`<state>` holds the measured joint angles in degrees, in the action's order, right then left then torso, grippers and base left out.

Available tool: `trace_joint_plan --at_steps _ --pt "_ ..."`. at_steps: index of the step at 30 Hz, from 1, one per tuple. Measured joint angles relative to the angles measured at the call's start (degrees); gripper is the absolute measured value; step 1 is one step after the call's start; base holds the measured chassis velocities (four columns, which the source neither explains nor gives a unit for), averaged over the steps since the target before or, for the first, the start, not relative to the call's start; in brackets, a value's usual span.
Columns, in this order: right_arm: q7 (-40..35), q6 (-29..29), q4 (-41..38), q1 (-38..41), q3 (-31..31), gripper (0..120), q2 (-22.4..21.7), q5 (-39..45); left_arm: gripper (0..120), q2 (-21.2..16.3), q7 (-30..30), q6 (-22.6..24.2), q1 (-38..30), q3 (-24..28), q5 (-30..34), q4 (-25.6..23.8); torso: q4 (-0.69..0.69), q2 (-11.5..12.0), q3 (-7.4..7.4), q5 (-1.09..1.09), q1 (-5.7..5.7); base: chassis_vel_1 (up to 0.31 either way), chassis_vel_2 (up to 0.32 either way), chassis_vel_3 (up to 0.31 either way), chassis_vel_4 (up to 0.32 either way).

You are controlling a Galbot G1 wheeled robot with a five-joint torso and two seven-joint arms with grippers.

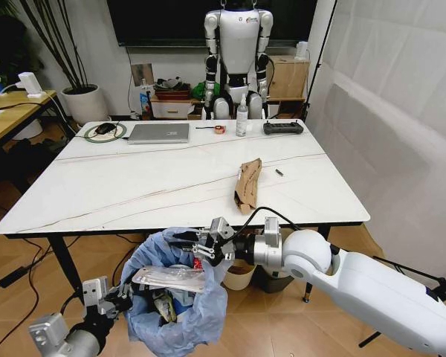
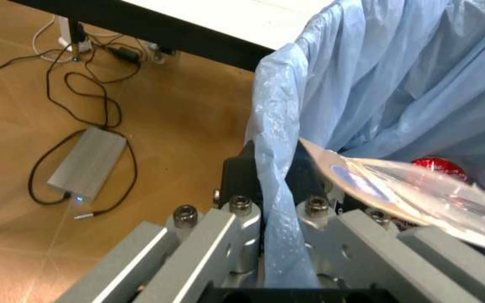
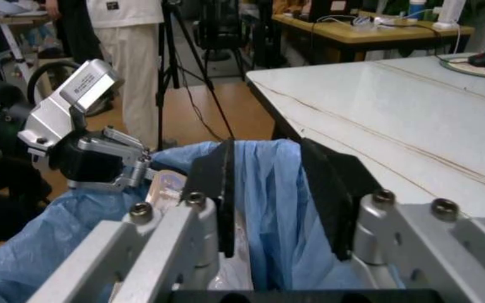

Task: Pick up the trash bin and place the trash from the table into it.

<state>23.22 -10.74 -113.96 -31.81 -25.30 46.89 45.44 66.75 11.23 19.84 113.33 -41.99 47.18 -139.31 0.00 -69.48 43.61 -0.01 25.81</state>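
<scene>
Left claw [image 1: 117, 296] low at the bin's left side, fingers closed on a fold of the blue bag [image 2: 278, 208], pinching it at the rim. Right claw [image 1: 202, 246] over the bin's mouth just below the counter's near edge, fingers [image 3: 331, 189] spread apart with nothing between them, blue bag visible through the gap. Trash bin [image 1: 180, 297] sits below and in front of the counter [image 1: 134, 186], between the two claws, bag puffed over the rim. Inside it: clear plastic wrapper [image 1: 169, 278] lying across the top, red can [image 2: 438, 168] partly covered, other litter too jumbled to tell. Torn brown cardboard [image 1: 247, 184] lies on the counter right of centre, near the front edge. Grey laptop [image 1: 160, 132] and black controller [image 1: 282, 128] along the far edge.
</scene>
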Motion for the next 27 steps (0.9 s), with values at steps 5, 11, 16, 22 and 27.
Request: trace_joint_plan --at_steps 5,11,16,22,27 --pt "-0.70 0.02 -0.90 -0.48 2.48 50 0.09 0.59 0 0.06 -0.01 0.00 -0.06 -0.02 -0.10 0.21 -0.01 0.00 0.00 0.00 0.00 0.000 0.000 0.000 0.000" --pt "-6.94 0.02 0.84 1.48 7.26 69 2.37 3.39 0 0.31 -0.15 -0.01 -0.03 0.03 -0.44 0.64 0.00 0.00 0.00 0.00 0.00 0.000 0.000 0.000 0.000" --pt "-17.43 -2.84 5.32 3.63 11.78 89 4.71 3.89 0 0.64 -0.24 -0.05 0.07 0.12 -0.70 0.60 0.01 0.00 0.00 0.00 0.00 0.000 0.000 0.000 0.000" --pt "-28.86 -12.38 18.49 3.64 19.29 100 7.55 0.73 0 0.22 -0.53 -0.27 0.75 -0.70 -0.72 0.34 0.00 0.00 0.00 0.01 0.00 0.000 0.000 0.000 0.000" --pt "-24.81 -14.00 26.36 2.94 22.59 100 8.33 -2.65 0 -0.03 -0.51 -0.27 0.65 -0.90 -0.23 0.23 -0.02 0.00 0.00 0.02 0.00 0.000 0.000 0.000 0.000"
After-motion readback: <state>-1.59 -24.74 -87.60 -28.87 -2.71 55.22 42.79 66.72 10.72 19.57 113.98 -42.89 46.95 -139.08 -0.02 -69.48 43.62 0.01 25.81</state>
